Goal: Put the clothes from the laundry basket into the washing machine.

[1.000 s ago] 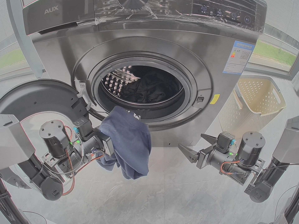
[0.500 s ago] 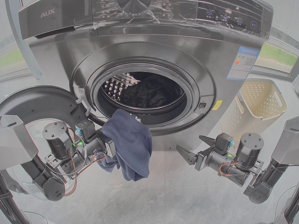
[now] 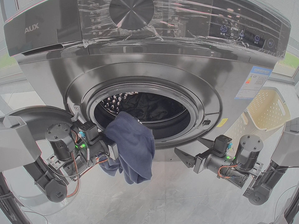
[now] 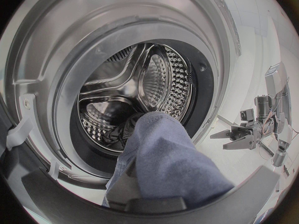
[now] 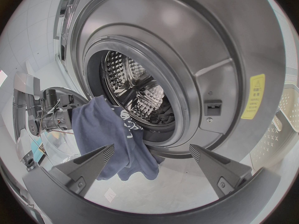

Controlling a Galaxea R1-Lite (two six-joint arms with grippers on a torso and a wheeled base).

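Porthole free on the right, blue garment across its lower-left rim

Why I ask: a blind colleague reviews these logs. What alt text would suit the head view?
The left gripper holds a dark blue garment before the lower edge of the washing machine's open drum, where dark clothes lie. The right gripper hangs open nearby, and a cream laundry basket stands at the machine's right.
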